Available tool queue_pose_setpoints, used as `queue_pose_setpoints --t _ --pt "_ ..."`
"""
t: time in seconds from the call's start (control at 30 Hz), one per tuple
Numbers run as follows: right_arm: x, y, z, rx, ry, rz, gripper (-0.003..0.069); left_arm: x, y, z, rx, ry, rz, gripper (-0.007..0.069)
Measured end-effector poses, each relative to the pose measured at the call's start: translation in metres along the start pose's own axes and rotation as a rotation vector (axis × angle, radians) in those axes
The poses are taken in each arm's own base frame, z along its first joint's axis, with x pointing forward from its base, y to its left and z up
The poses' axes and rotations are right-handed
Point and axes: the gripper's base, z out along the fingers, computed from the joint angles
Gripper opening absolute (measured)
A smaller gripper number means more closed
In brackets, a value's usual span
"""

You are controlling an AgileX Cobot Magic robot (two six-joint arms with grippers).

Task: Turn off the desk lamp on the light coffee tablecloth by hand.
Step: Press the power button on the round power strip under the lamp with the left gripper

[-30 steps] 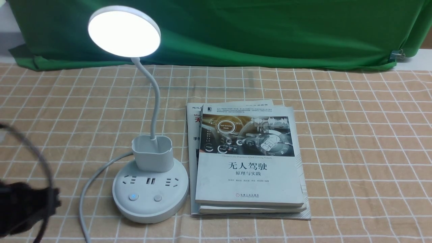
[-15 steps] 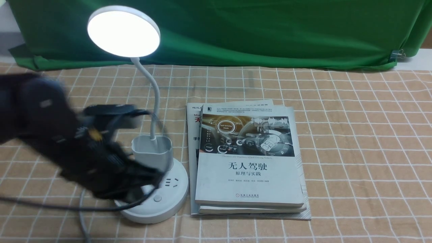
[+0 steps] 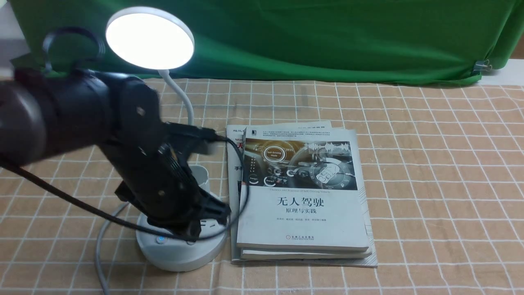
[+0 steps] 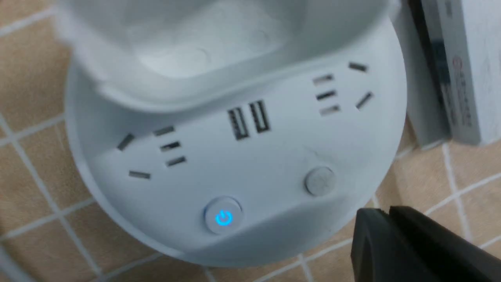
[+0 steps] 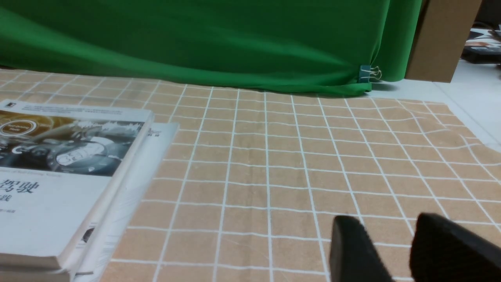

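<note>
The white desk lamp stands on the light coffee tablecloth (image 3: 430,164), and its round head (image 3: 150,37) is lit. My left arm reaches over the cup holder and hides most of it. My left gripper (image 3: 191,234) is shut and empty, low over the front of the round base (image 3: 180,255). In the left wrist view the gripper's tip (image 4: 385,213) lies just off the base rim, close to the plain grey button (image 4: 320,181). The power button (image 4: 223,216) glows blue. My right gripper (image 5: 387,220) is open and empty above bare cloth (image 5: 274,164).
A stack of books (image 3: 301,192) lies right beside the lamp base, also in the right wrist view (image 5: 58,164). The lamp's grey cord (image 3: 100,241) runs off the front left. A green cloth (image 3: 327,37) hangs at the back, with a binder clip (image 3: 483,65).
My left arm has swung in from the lower left, over the lamp base, and settled with its tip at the base's front. The lamp stays lit.
</note>
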Motion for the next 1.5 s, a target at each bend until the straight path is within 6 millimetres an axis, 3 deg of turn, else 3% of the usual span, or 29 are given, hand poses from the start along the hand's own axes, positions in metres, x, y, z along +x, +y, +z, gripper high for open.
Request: queue_pose_setpoints --t 0.3,0.67,1.07,1.5 --pt "0.000 0.000 0.000 0.000 0.000 0.000 0.0242 -0.008 -0.008 -0.007 -0.041 -0.024 0.021 0.0017" --pt "0.000 0.000 0.000 0.000 0.000 0.000 0.0242 -0.008 -0.005 0.025 -0.045 0.102 0.031 0.0017" --pt "0.000 0.000 0.000 0.000 0.000 0.000 0.0242 -0.010 0.009 0.024 -0.026 0.079 0.012 0.0017" --pt "0.000 0.000 0.000 0.000 0.000 0.000 0.0242 -0.014 0.011 0.038 -0.017 0.115 -0.002 0.0017"
